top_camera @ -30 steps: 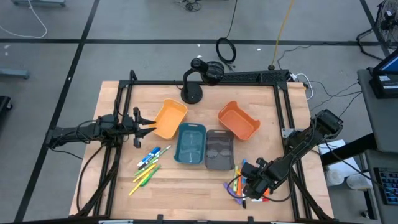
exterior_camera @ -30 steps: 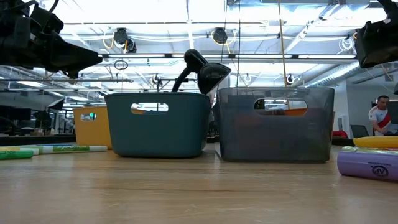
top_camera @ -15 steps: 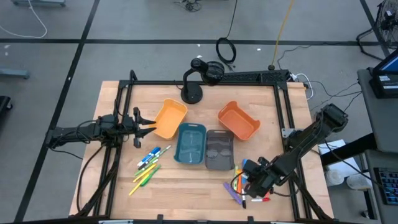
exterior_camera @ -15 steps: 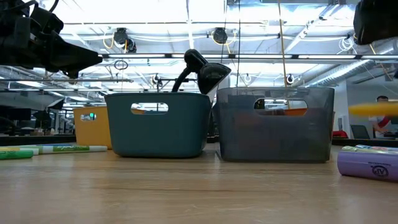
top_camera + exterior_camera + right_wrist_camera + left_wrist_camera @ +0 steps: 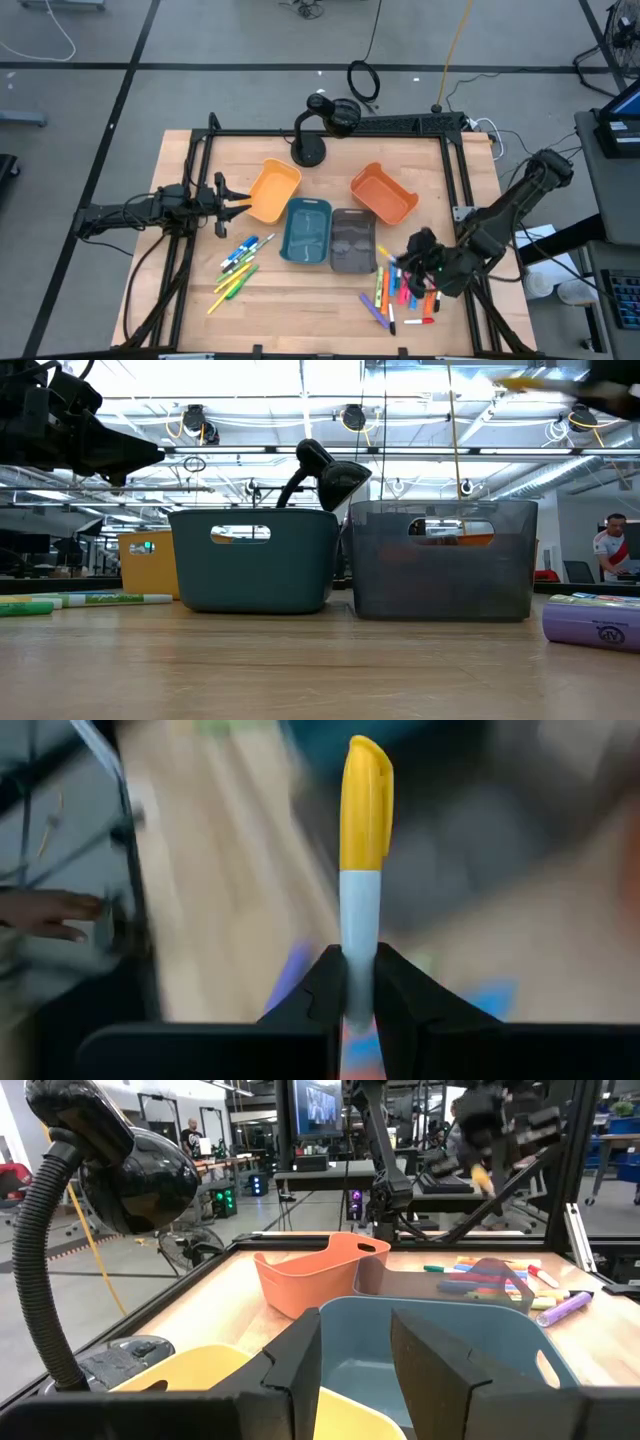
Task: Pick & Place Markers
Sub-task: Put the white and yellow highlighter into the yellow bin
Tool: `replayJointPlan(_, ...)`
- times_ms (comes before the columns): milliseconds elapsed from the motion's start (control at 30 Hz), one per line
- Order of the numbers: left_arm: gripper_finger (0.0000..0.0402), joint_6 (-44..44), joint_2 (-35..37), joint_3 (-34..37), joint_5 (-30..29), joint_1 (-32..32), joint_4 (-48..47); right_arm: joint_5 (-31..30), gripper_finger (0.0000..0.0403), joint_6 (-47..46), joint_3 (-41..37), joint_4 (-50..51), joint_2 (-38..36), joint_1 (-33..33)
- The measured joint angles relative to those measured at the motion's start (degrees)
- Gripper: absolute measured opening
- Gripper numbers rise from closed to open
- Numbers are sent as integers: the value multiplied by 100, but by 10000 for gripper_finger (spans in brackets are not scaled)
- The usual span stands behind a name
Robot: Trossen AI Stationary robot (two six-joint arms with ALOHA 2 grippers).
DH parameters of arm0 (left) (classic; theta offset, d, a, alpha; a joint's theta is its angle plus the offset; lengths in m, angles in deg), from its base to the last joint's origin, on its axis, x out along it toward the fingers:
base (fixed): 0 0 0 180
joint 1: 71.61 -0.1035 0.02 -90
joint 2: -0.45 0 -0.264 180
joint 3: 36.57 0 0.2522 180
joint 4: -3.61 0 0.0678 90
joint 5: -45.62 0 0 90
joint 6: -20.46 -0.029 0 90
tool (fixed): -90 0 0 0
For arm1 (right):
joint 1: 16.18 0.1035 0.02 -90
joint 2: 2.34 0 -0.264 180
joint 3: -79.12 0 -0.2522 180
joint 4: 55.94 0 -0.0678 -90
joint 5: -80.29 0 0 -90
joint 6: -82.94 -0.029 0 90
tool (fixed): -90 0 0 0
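Since the right claw (image 5: 412, 248) was down among the marker pile (image 5: 400, 296) a second ago and now sits raised just beside the grey bin (image 5: 352, 240), on its right, you can read the pick as done: one marker has come away from the heap and is on its way. Your right wrist view shows it plainly, a yellow-capped marker (image 5: 362, 850) with a white barrel, standing out straight from between the two dark fingers (image 5: 322, 995), which are clamped on the lower barrel. In the low view it shows only as a yellow streak (image 5: 520, 381) high above the grey bin. What you have left is the placing; which bin it belongs in I cannot tell, though the grey bin and the orange bin (image 5: 383, 193) are the nearest. The rest of that pile lies flat on the counter (image 5: 300, 300), in front of and to the right of the grey bin. Your left claw (image 5: 232, 207) waits well to the left of the grey bin, at the yellow bin (image 5: 273, 190), its fingers apart and holding nothing.
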State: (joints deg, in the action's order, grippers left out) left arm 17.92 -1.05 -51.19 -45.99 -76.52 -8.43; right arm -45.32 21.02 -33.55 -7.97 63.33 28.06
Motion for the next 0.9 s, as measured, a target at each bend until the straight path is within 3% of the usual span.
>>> replayJointPlan(133, 127, 0, 0, 0, 0, 2, 0, -1139, 22, 1872, -302, -1209, -132, -203)
replayJointPlan(267, 127, 0, 2, 0, 0, 0, 0, -1329, 22, 3945, -1053, -3534, -156, -620)
replayJointPlan(400, 127, 228, 1, 0, -2, 1, 270, -412, 22, 5492, -2049, -6162, -138, -1206)
replayJointPlan(533, 127, 270, 0, -8, -4, 2, 422, 446, 22, 5941, -2847, -7754, -139, -1881)
replayJointPlan(700, 127, 386, 0, 1, -2, 1, 904, 1964, 25, 6032, -3258, -8313, -140, -2792)
replayJointPlan(900, 127, 1258, 4, -7, 50, 7, 1471, 2636, 21, 6145, -3271, -8514, -140, -3754)
